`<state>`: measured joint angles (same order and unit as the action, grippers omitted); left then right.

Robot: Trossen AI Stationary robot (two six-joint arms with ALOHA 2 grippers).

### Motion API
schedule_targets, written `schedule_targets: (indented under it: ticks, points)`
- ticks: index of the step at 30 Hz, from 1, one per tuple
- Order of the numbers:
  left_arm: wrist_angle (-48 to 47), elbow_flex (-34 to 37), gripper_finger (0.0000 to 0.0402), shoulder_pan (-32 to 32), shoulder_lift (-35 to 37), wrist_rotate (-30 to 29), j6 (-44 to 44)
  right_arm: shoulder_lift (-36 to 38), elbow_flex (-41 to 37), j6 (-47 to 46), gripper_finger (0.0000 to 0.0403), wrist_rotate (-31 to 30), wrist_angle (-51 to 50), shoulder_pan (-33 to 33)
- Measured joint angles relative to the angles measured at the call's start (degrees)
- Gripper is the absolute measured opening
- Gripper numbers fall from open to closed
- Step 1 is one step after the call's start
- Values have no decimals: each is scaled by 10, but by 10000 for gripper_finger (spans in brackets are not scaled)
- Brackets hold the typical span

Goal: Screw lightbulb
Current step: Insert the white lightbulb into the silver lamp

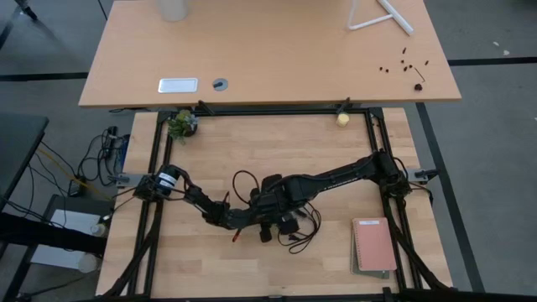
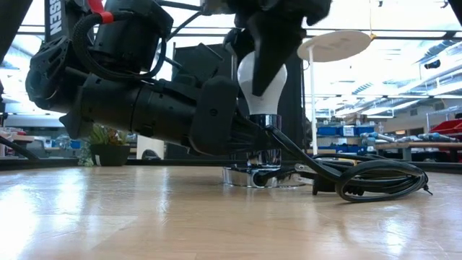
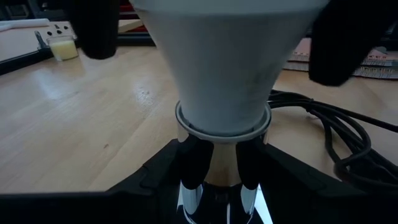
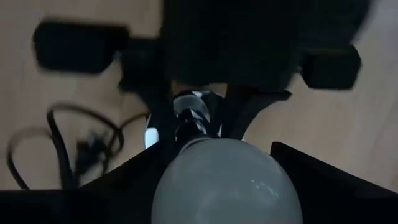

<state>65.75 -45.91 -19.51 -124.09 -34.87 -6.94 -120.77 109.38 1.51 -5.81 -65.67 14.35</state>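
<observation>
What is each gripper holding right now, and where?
Left gripper clamps the chrome socket neck below the bulb. Right gripper grips the bulb's glass from above.

The small white, pear-shaped lightbulb point(image 2: 261, 81) with its matte glass stands upright in front of me, rounded end up and narrow neck down. Its neck ends in a thin pale collar point(image 3: 222, 126) that sits right on top of a shiny chrome socket point(image 2: 263, 123), so the screw base itself is hidden from me. Seen from above, its dome point(image 4: 227, 183) is smooth, with small faint marks on it. It stands near the middle of the wooden desk point(image 2: 216, 217), toward the front edge.
</observation>
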Motion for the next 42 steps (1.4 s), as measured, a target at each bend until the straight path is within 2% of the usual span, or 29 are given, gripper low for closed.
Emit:
schedule_targets:
  ticks: [12,15,31,36,42]
  points:
    - [3,0,185,-1,0,0,0,0,0,-393,281,-6,-5,-2]
    - [3,0,185,-1,0,-1,0,0,0,-464,281,-6,-8,-5]
    - [5,1,185,0,0,-10,-5,0,0,-479,329,12,-22,-19]
    - [6,1,185,1,0,-10,-6,0,0,-478,330,-16,-25,-11]
    - [5,1,185,1,0,-10,-9,0,0,-479,320,-21,-25,-10]
